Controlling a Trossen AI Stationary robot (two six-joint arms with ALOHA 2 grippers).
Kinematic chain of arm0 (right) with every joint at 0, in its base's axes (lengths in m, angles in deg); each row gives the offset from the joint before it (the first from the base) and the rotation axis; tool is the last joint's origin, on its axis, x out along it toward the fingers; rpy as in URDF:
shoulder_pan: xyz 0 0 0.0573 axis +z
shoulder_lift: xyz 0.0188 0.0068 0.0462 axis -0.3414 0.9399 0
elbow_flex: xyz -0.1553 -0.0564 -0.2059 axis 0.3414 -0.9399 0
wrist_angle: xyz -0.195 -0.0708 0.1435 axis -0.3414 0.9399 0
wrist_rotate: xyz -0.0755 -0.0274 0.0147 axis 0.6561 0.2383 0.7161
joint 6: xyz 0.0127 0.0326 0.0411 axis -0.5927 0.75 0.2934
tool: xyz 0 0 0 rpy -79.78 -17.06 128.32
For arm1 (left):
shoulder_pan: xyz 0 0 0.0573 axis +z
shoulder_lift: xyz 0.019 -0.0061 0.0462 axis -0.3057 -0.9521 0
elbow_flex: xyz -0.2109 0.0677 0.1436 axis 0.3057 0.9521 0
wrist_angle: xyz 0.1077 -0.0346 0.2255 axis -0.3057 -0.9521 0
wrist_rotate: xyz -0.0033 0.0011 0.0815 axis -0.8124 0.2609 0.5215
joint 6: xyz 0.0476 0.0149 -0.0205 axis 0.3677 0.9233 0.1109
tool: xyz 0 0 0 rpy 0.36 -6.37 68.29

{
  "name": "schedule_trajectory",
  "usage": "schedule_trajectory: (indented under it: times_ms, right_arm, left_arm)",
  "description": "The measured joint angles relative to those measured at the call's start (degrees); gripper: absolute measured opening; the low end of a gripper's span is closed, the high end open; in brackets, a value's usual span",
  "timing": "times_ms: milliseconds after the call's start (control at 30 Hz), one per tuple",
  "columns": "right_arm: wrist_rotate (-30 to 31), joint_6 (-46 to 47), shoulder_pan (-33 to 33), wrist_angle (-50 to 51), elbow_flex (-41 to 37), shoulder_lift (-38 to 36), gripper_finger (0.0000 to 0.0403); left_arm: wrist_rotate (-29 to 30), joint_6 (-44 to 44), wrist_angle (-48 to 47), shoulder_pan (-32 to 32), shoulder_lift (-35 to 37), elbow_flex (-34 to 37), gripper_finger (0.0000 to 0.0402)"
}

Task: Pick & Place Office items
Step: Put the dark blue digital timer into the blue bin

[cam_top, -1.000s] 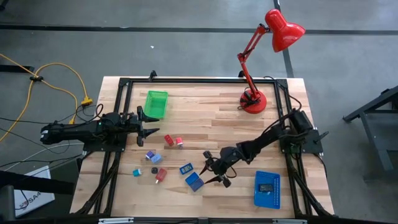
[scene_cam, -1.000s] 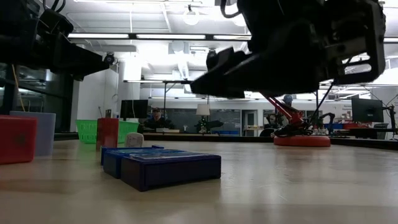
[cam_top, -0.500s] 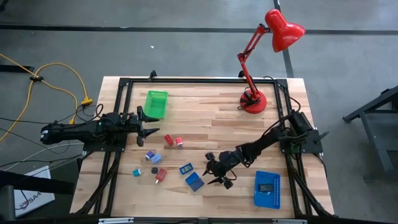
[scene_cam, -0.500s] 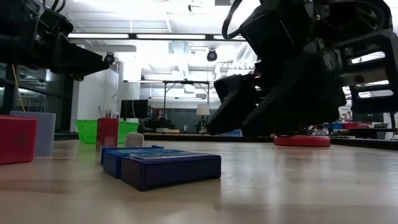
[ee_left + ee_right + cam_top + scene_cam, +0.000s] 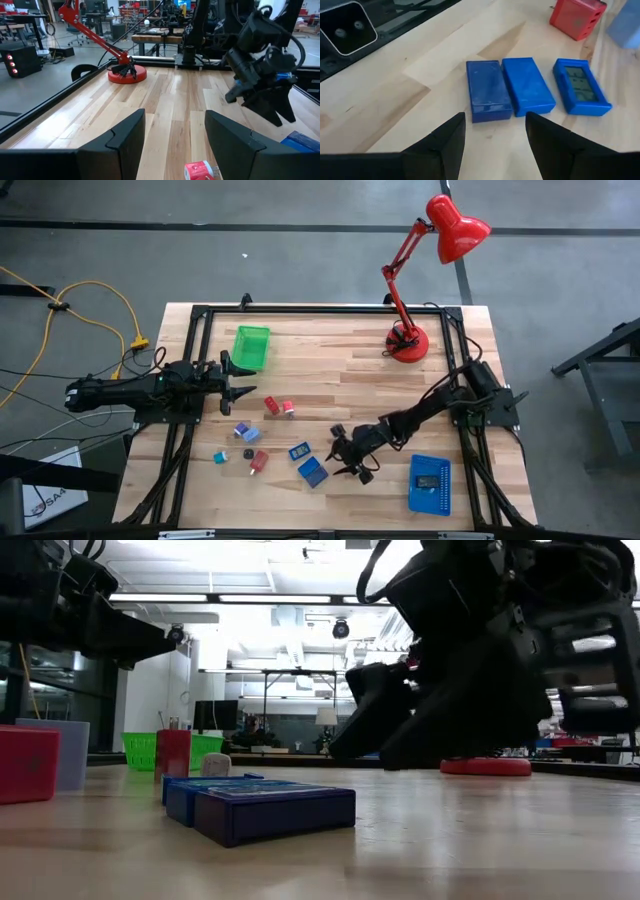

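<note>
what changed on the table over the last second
The right gripper, jaws open and empty, dropped low and edged toward the front of the table, closing on the pair of blue blocks without touching them. Nothing was gripped or released. The left gripper stayed put, open, beside the green tray; the loose items, the blue tray and the red lamp did not move.

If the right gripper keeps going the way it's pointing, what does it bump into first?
Probably the pair of blue blocks lying side by side. The open right gripper points at them, the darker one looking nearest. Depth is hard to judge, so that's a best guess.
</note>
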Motion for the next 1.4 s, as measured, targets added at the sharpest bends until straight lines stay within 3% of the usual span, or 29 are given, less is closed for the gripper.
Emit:
schedule_trajectory:
  times_ms: [733,1400]
  right_arm:
    - [-0.3,1.5,0.3,-7.9,0.1,5.0,0.0194]
    - [-0.2,1.8,0.3,-8.6,0.1,5.1,0.0194]
  left_arm:
    - [0.0,0.0,0.2,0.0,0.0,0.0,0.0199]
    - [0.0,0.0,0.2,0.0,0.0,0.0,0.0199]
